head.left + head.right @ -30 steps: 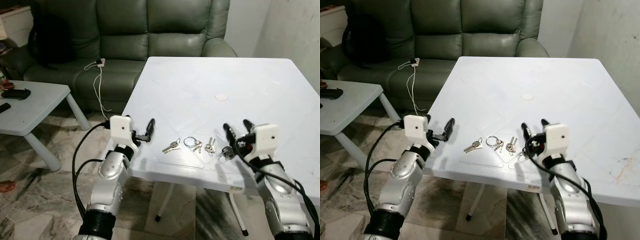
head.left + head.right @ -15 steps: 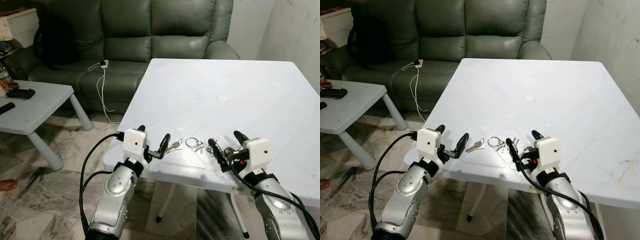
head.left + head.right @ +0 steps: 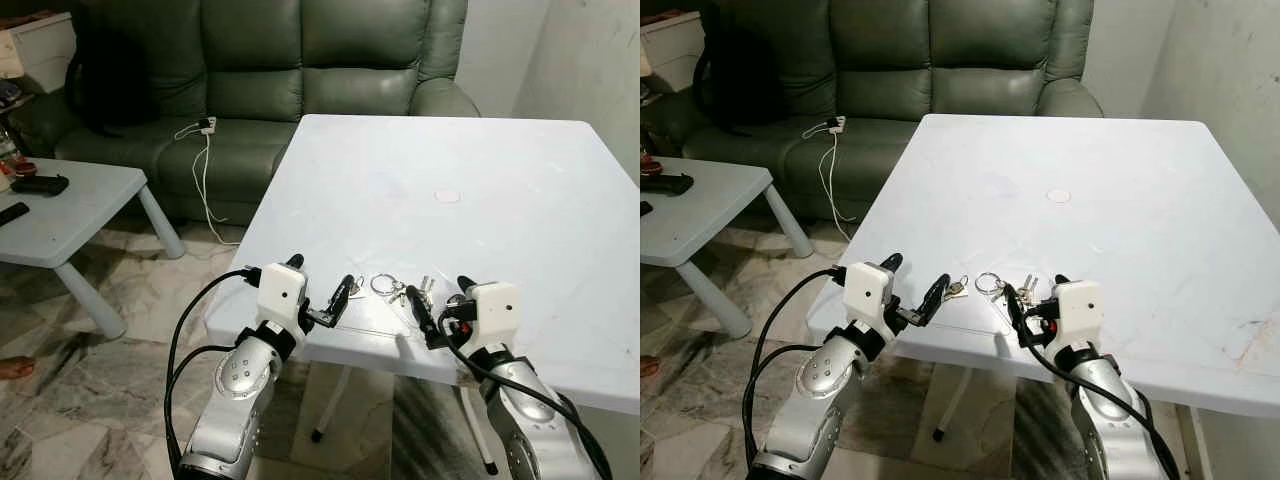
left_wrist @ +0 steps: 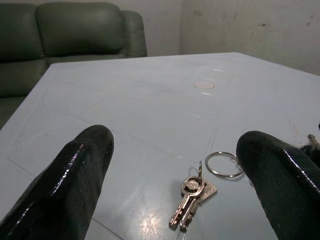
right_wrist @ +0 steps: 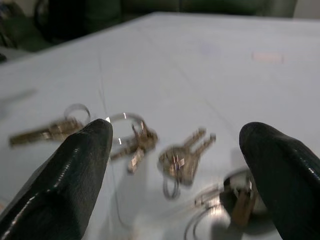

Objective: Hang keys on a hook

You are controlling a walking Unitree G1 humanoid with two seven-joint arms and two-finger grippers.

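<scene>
Green sofa [image 3: 300, 60] at the back, low side table [image 3: 60, 215] off to the robot's left, white counter [image 3: 450, 150] in front. No hook visible anywhere, so hang target can't be placed from here.

Step in hand, as I read it: approach/pre-grasp. Nothing picked up yet; all keys lie flat on the counter near its front edge.

Left tool [image 3: 318, 290] sits at the counter's front edge, fingers spread apart, holding nothing. In the left wrist view a key pair [image 4: 192, 200] on a ring lies between its fingers and just ahead; a ring [image 4: 222, 165] with small keys sits beside it.

Right tool [image 3: 440, 305] is at the front edge too, fingers apart, empty. The right wrist view is blurred, but shows several bunches ahead: a ring with small keys [image 5: 132, 142], a second bunch [image 5: 182, 160] next to it, and a dark-headed bunch [image 5: 235, 195] close to one finger.

In the head views the row runs: key pair, then key ring bunch [image 3: 388, 288], then more keys [image 3: 422, 290] towards the right tool.

Next move, judged: pick one tool, lower it so the fingers straddle one bunch, close. Keys are flat and thin, so the grip likely needs the ring or key head, fingertips nearly touching the counter. Then locate the hook.
</scene>
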